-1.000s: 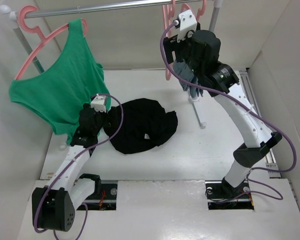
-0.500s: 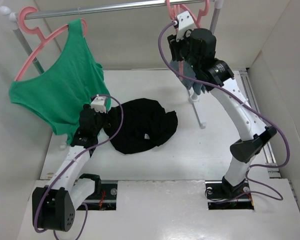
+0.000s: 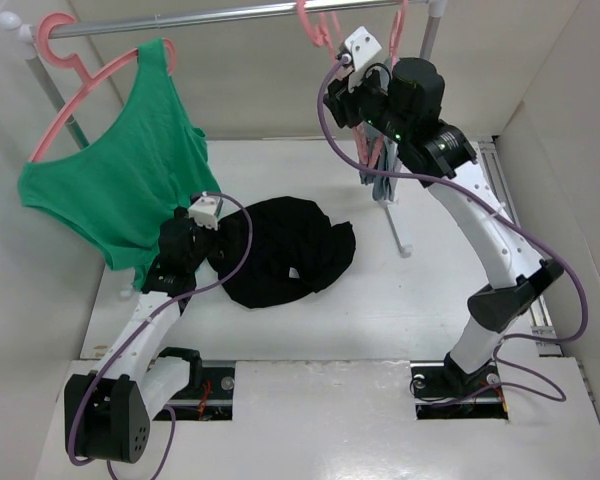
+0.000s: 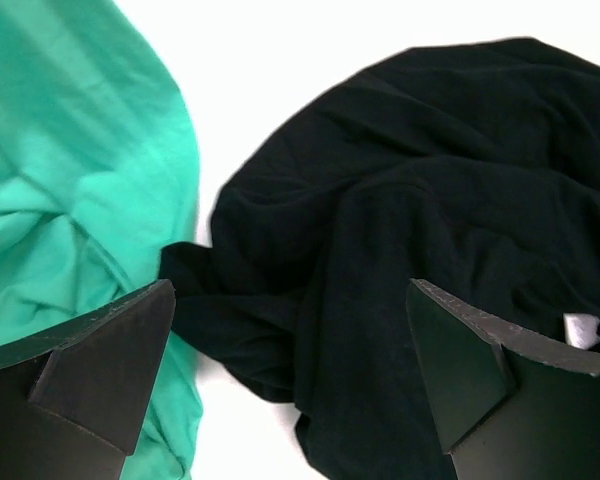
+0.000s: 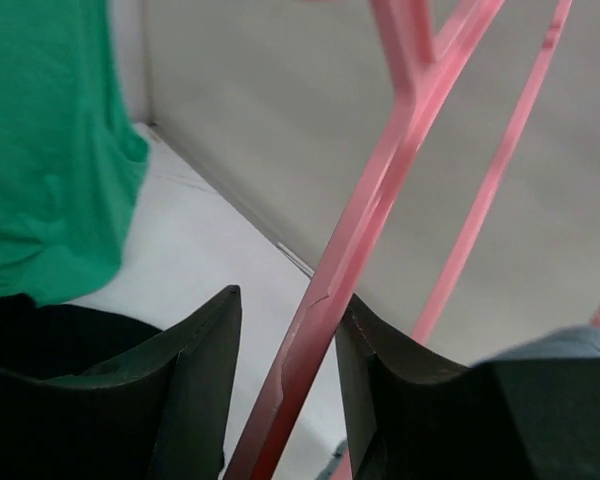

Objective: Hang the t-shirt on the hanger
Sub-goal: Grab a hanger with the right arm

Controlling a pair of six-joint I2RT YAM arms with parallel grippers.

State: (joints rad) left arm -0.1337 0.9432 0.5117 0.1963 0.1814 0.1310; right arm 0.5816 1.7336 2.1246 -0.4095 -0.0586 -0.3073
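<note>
The black t-shirt (image 3: pixel 290 255) lies crumpled on the white table, with a small pale tag (image 4: pixel 580 328) showing. My left gripper (image 3: pixel 218 248) hovers at the t-shirt's left edge, open and empty. In the left wrist view the t-shirt (image 4: pixel 430 200) fills the space between the spread fingers of the left gripper (image 4: pixel 290 290). The pink hanger (image 3: pixel 312 25) hangs by its hook on the rail. My right gripper (image 3: pixel 352 100) is raised at it. In the right wrist view the hanger's arm (image 5: pixel 380 190) runs between the half-closed jaws of the right gripper (image 5: pixel 288 295). It touches the right finger, with a gap at the left fingertip.
A green tank top (image 3: pixel 120 190) hangs on another pink hanger at the rail's (image 3: pixel 230 15) left end, its hem beside the left gripper. A blue-grey denim garment (image 3: pixel 380 170) hangs on a third pink hanger (image 3: pixel 400 25) behind the right gripper. Walls close in both sides.
My right arm has moved slightly left near the rail, and the hanger's hook has shifted left along it. The left arm has barely moved.
</note>
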